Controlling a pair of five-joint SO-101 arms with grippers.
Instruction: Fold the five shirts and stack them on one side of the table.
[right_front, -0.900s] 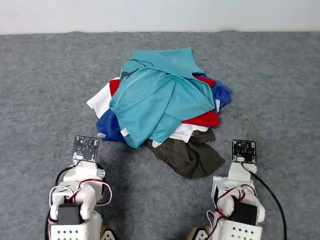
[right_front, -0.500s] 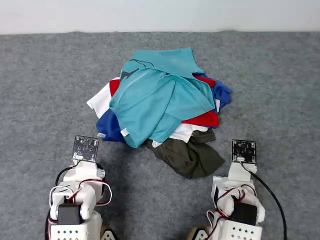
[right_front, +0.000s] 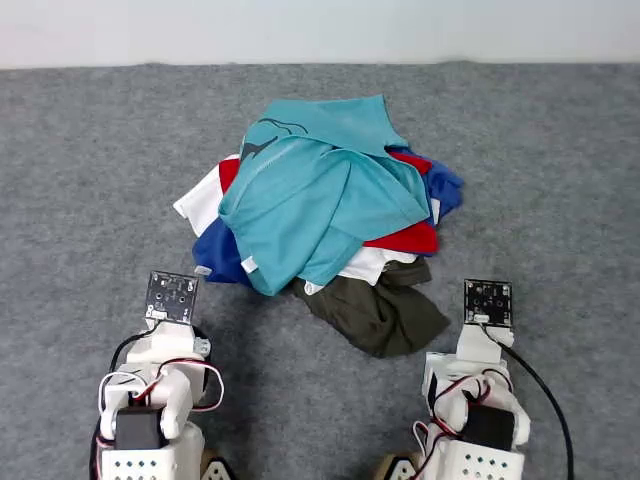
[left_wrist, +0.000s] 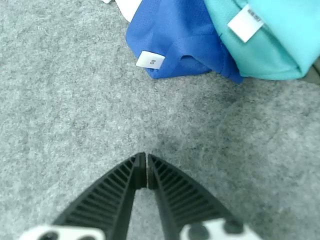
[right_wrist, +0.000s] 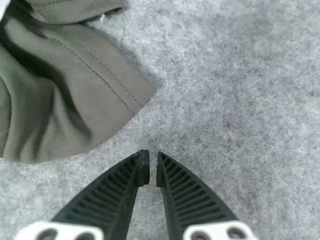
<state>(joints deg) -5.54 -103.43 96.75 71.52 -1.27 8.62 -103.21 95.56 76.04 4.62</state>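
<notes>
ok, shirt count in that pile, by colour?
teal shirt: 1
red shirt: 1
blue shirt: 1
white shirt: 1
olive shirt: 1
Total: 5, all in one unfolded heap on the table.

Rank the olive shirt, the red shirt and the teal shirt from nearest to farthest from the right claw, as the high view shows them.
1. Olive shirt: front right, just beside the right claw.
2. Red shirt: farther back, on the right side.
3. Teal shirt: on top, toward the middle and left.
</notes>
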